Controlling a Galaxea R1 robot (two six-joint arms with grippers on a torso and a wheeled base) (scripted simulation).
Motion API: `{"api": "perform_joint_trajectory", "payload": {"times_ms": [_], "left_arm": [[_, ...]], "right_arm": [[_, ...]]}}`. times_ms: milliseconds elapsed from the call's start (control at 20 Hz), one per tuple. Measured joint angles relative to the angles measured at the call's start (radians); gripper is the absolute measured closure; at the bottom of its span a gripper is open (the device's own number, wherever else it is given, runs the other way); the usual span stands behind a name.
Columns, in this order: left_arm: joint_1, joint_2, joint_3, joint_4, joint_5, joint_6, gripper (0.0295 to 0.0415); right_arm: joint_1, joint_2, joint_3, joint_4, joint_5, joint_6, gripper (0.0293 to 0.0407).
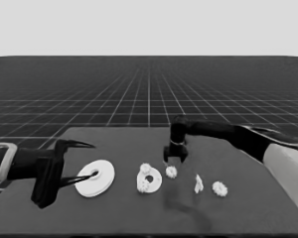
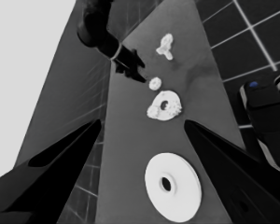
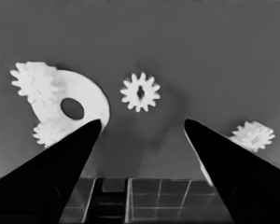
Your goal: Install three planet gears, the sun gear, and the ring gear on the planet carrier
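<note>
The thin white piece [image 3: 204, 173] is mostly hidden behind a finger (right wrist view); the smaller round part [image 3: 86, 100] is partly covered.

I looked for writing and found none I could read. No letters, numbers, labels or brand marks stood on the white parts, my arms or the desk [image 1: 238, 208].

four gears [image 1: 171, 171], two round parts [image 1: 95, 178], one thin white piece [image 1: 198, 184]
</note>
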Motion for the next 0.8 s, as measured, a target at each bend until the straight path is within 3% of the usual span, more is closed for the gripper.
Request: {"api": "perform_joint_trajectory", "payload": {"times_ms": [100, 250, 600, 700, 800], "left_arm": [[0.0, 0.0, 0.0, 0.0, 0.0, 0.0, 0.0326], [0.0, 0.0, 0.0, 0.0, 0.0, 0.0, 0.0326], [0.0, 0.0, 0.0, 0.0, 0.0, 0.0, 0.0326], [0.0, 0.0, 0.0, 0.0, 0.0, 0.0, 0.0326], [0.0, 0.0, 0.0, 0.0, 0.0, 0.0, 0.0326]], "right_arm": [[-0.001, 0.012, -0.029, 0.005, 0.002, -0.004, 0.0315], [-0.153, 0.053, -0.145, -0.124, 0.079, -0.06, 0.0315], [-0.187, 0.071, -0.193, -0.15, 0.105, -0.082, 0.0315], [-0.187, 0.071, -0.194, -0.151, 0.105, -0.082, 0.0385], [-0.187, 0.071, -0.194, -0.151, 0.105, -0.082, 0.0387]]}}
